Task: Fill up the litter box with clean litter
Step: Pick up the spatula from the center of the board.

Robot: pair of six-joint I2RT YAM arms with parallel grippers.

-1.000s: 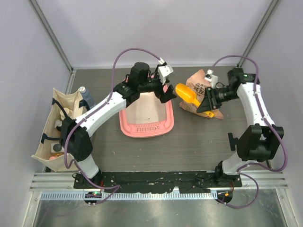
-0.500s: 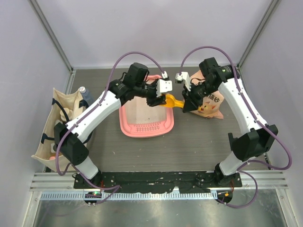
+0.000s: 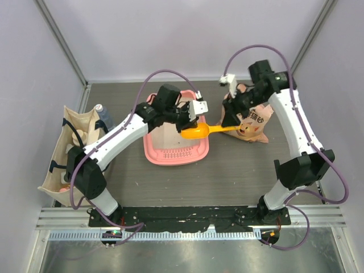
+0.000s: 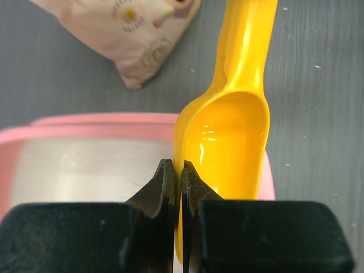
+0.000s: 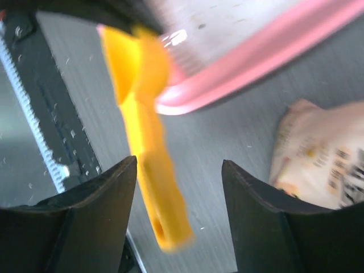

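Yellow scoop [image 4: 230, 142] handover at the pink litter box [image 3: 152, 149], mid-frame in the top view.
My left gripper [image 4: 176, 170] pinches the empty bowl's rim; my right gripper [image 5: 179, 165] stands spread by the handle. No clean litter shows; next, I judge, a dip into the bag [image 3: 254, 122] at upper right.

Left wrist view: scoop [image 4: 227, 131] handle and bag [image 4: 133, 34] cut by the top edge; litter box [image 4: 85, 120] cut at the left edge. Right wrist view: scoop and litter box blurred. Top view: left arm [image 3: 122, 133] hides much of the litter box's far end.
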